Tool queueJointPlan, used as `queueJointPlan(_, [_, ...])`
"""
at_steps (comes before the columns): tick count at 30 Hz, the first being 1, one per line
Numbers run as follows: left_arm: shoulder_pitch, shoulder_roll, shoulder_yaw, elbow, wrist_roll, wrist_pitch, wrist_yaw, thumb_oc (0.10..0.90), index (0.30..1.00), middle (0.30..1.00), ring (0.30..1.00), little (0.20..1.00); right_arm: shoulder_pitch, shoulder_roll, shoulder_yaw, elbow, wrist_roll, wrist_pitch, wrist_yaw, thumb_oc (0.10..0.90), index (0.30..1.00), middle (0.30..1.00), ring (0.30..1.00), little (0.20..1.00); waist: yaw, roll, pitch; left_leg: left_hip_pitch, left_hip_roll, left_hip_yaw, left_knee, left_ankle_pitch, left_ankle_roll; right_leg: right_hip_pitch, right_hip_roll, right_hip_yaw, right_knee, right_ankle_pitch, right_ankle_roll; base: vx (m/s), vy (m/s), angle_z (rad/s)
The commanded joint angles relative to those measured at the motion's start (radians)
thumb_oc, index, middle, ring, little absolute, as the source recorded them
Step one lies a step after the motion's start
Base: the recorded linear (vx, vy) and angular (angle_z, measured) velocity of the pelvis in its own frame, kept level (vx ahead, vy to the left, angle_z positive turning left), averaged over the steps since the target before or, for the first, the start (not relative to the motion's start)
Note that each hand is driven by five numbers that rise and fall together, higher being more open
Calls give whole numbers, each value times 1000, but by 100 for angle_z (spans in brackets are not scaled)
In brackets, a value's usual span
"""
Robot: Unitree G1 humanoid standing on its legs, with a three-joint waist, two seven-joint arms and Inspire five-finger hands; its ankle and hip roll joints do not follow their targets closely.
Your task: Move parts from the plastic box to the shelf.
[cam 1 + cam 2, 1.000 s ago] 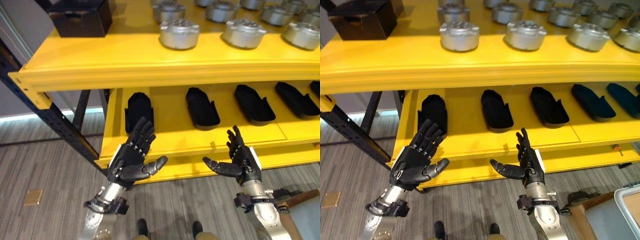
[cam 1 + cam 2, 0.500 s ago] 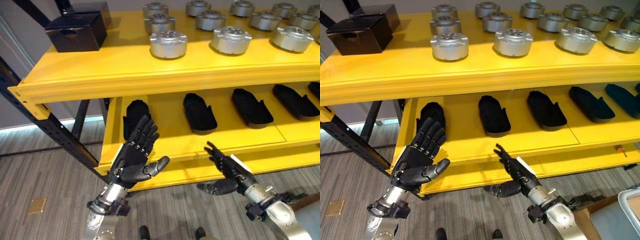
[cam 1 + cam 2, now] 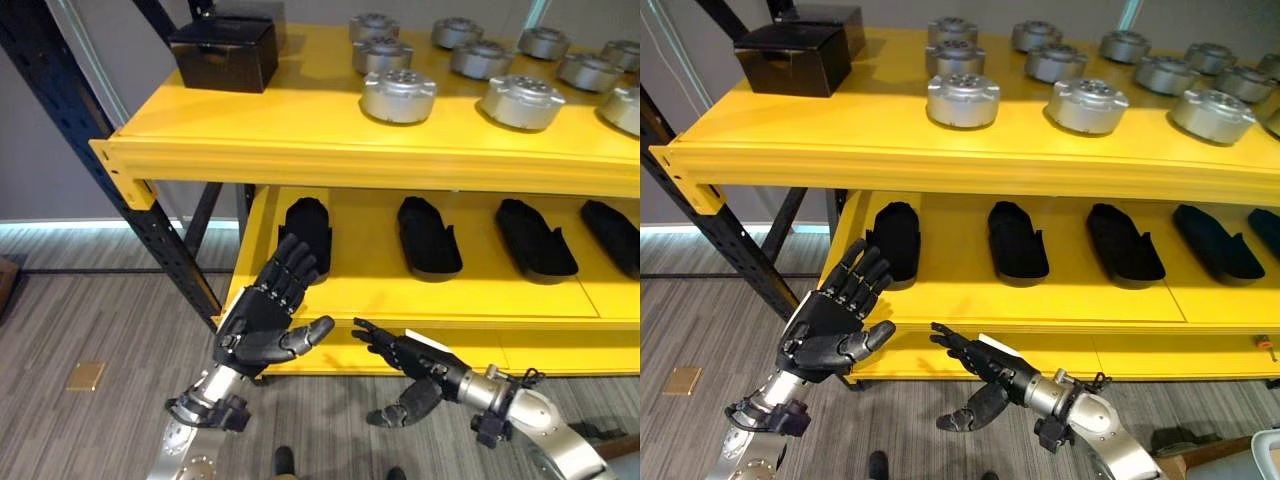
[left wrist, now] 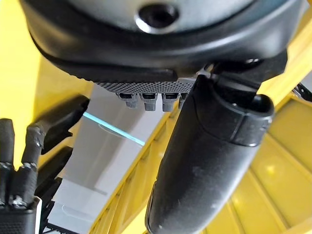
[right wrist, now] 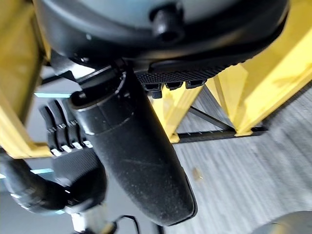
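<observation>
right hand (image 3: 415,374) dropped, turned leftward, fingers spread

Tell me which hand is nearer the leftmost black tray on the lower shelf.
Left. The left hand, open, is raised just in front of the leftmost black tray, fingertips near its front end. The right hand, also open, hangs lower and further right, below the shelf edge.

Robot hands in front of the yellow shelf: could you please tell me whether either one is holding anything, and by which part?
Nothing is held. The left robot hand and right robot hand both hang open and empty before the lower yellow shelf.
</observation>
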Motion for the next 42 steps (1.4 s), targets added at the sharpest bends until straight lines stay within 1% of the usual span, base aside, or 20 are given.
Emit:
queueJointPlan(1, [-100, 21, 50, -77, -19, -67, -48, 900, 1000, 1000, 1000, 1000, -122, 20, -29, -38, -57, -119, -52, 900, 1000, 1000, 1000, 1000, 12, -13, -11, 100, -62, 28, -5, -160, 55, -16, 38, -73, 2, -14, -25, 38, 30, 6])
queueJointPlan(3, [-101, 19, 53, -73, -22, -69, -58, 900, 1000, 1000, 1000, 1000, -138, 26, -7, -7, -135, -160, -86, 900, 1000, 1000, 1000, 1000, 27, -13, -4, 96, -65, 21, -5, -159, 59, -15, 33, -89, 9, -18, -25, 11, 23, 7])
queueJointPlan(5, [-101, 19, 53, -73, -22, -69, -59, 900, 1000, 1000, 1000, 1000, -139, 26, -7, -6, -135, -160, -86, 900, 1000, 1000, 1000, 1000, 26, -13, -4, 96, -65, 21, -5, -159, 59, -15, 33, -89, 9, -18, -24, 4, 13, 18])
queueJointPlan(7, [-105, 20, 53, -73, -11, -73, -64, 900, 1000, 1000, 1000, 1000, -171, 34, 17, 29, -182, -200, -107, 900, 1000, 1000, 1000, 1000, 41, -12, 3, 94, -68, 10, -5, -158, 62, -14, 32, -99, 21, -26, -27, 14, 27, 12])
queueJointPlan(8, [-107, 20, 51, -73, -7, -74, -63, 900, 1000, 1000, 1000, 1000, -180, 38, 25, 37, -199, -206, -119, 900, 1000, 1000, 1000, 1000, 46, -11, 4, 93, -69, 7, -5, -158, 63, -13, 31, -102, 25, -29, -27, 46, 48, 3])
queueJointPlan(9, [-111, 22, 52, -78, 12, -73, -50, 900, 1000, 1000, 1000, 1000, -204, 44, 40, 56, -255, -211, -138, 900, 1000, 1000, 1000, 1000, 60, -10, 8, 91, -71, -3, -5, -157, 65, -14, 30, -108, 38, -37, -29, 40, 37, 4])
queueJointPlan(11, [-111, 23, 53, -79, 16, -73, -46, 900, 1000, 1000, 1000, 1000, -207, 45, 42, 58, -259, -211, -143, 900, 1000, 1000, 1000, 1000, 61, -11, 9, 91, -71, -4, -5, -157, 65, -13, 29, -109, 40, -39, -29, 26, 21, 10])
queueJointPlan(12, [-115, 26, 52, -80, 29, -72, -31, 900, 1000, 1000, 1000, 1000, -219, 45, 52, 65, -296, -203, -185, 900, 1000, 1000, 1000, 1000, 68, -11, 12, 89, -72, -9, -1, -159, 66, -13, 28, -113, 46, -42, -30, 17, 13, 12])
queueJointPlan(13, [-115, 26, 53, -81, 29, -71, -31, 900, 1000, 1000, 1000, 1000, -220, 45, 52, 66, -296, -203, -186, 900, 1000, 1000, 1000, 1000, 68, -11, 13, 89, -72, -10, -1, -159, 66, -13, 28, -113, 46, -42, -30, 25, 27, 14])
queueJointPlan(14, [-121, 26, 51, -85, 21, -63, -34, 900, 1000, 1000, 1000, 1000, -256, 46, 67, 99, -343, -209, -246, 900, 1000, 1000, 1000, 1000, 85, -12, 22, 83, -74, -19, 11, -160, 71, -15, 24, -119, 58, -47, -33, 10, 16, 11])
queueJointPlan(15, [-122, 27, 52, -85, 20, -65, -34, 900, 1000, 1000, 1000, 1000, -259, 47, 69, 102, -343, -210, -248, 900, 1000, 1000, 1000, 1000, 84, -13, 23, 83, -75, -20, 12, -160, 71, -15, 24, -119, 59, -48, -33, -5, 35, 14])
queueJointPlan(16, [-135, 26, 55, -94, 14, -70, -56, 900, 1000, 1000, 1000, 1000, -310, 69, 80, 164, -394, -246, -333, 900, 1000, 1000, 1000, 1000, 111, -15, 43, 61, -77, -35, 34, -164, 77, -24, 18, -129, 76, -48, -33, -17, 19, 13])
queueJointPlan(23, [-142, 25, 60, -107, 22, -40, -64, 900, 1000, 1000, 1000, 1000, -357, 89, 99, 215, -498, -251, -396, 900, 1000, 1000, 1000, 1000, 134, -18, 51, 49, -82, -48, 59, -176, 83, -21, 10, -145, 85, -50, -31, 30, 18, 19])
queueJointPlan(25, [-133, 27, 69, -112, 7, -17, -90, 900, 1000, 1000, 1000, 1000, -387, 107, 106, 283, -563, -264, -432, 900, 1000, 1000, 1000, 1000, 153, -21, 60, 37, -87, -54, 94, -189, 90, -19, 0, -153, 98, -50, -31, 94, 38, 4])
queueJointPlan(26, [-133, 27, 69, -112, 7, -17, -90, 900, 1000, 1000, 1000, 1000, -387, 107, 106, 284, -563, -264, -432, 900, 1000, 1000, 1000, 1000, 153, -21, 60, 36, -87, -54, 95, -189, 90, -19, 0, -153, 98, -50, -31, 83, 10, 11])
queueJointPlan(27, [-131, 31, 76, -115, 5, 1, -98, 900, 1000, 1000, 1000, 1000, -401, 113, 110, 308, -592, -274, -450, 900, 1000, 1000, 1000, 1000, 165, -24, 66, 29, -90, -59, 105, -193, 92, -18, -2, -158, 99, -47, -29, 71, -17, 17])
queueJointPlan(33, [-136, 51, 82, -114, 4, 23, -104, 900, 1000, 1000, 1000, 1000, -458, 123, 126, 353, -635, -266, -496, 900, 1000, 1000, 1000, 1000, 190, -39, 85, 3, -91, -67, 128, -198, 95, -27, -3, -167, 104, -41, -25, 23, -23, 10])
queueJointPlan(36, [-154, 75, 86, -117, 1, 25, -102, 900, 1000, 1000, 1000, 1000, -524, 132, 136, 400, -651, -248, -518, 900, 1000, 1000, 1000, 1000, 213, -52, 113, -34, -91, -77, 148, -195, 95, -39, 1, -175, 105, -36, -24, -34, -52, 13])
queueJointPlan(40, [-170, 87, 92, -116, -2, 34, -119, 900, 1000, 1000, 1000, 1000, -568, 133, 146, 447, -691, -226, -528, 900, 1000, 1000, 1000, 1000, 229, -63, 129, -53, -92, -84, 153, -192, 95, -43, 4, -180, 103, -34, -24, -39, -51, 15])
queueJointPlan(42, [-180, 97, 88, -119, -5, 36, -133, 900, 1000, 1000, 1000, 1000, -601, 133, 161, 478, -683, -220, -525, 900, 1000, 1000, 1000, 1000, 237, -69, 141, -67, -92, -90, 153, -186, 94, -48, 6, -186, 102, -31, -25, -38, -39, 14])
